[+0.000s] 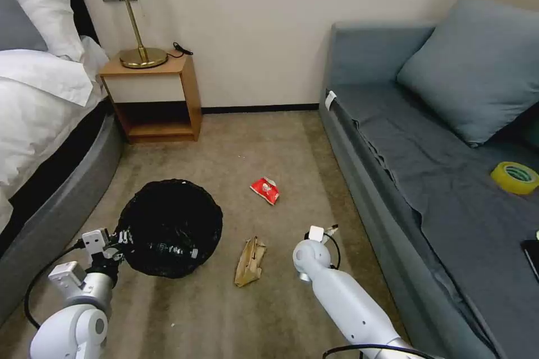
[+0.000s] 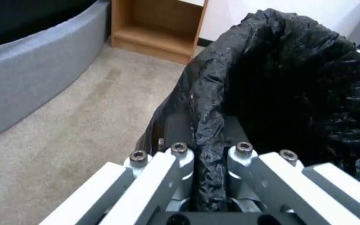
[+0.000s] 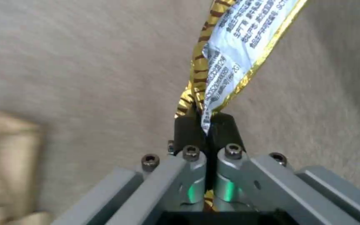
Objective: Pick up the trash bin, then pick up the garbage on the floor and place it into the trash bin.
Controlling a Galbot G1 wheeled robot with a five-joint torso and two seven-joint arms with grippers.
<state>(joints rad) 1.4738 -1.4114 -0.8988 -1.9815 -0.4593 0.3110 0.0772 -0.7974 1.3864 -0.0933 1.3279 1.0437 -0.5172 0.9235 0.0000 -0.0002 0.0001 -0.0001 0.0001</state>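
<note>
The trash bin (image 1: 168, 227), lined with a crinkled black bag, is at the lower left of the head view. My left gripper (image 1: 116, 239) is shut on its left rim, and the left wrist view shows the bag fold (image 2: 207, 156) pinched between the fingers. In the right wrist view my right gripper (image 3: 205, 125) is shut on a flat gold-yellow wrapper (image 3: 234, 53) that hangs just above the carpet. My right arm (image 1: 337, 286) reaches down right of the bin. Other garbage lies on the carpet: a crumpled brown paper bag (image 1: 250, 262) and a red-and-white packet (image 1: 265, 190).
A grey sofa (image 1: 393, 140) runs along the right, with a yellow tape roll (image 1: 515, 177) and a black phone (image 1: 530, 255) on it. A bed (image 1: 50, 123) is on the left. A wooden nightstand (image 1: 154, 95) with a lamp stands at the back wall.
</note>
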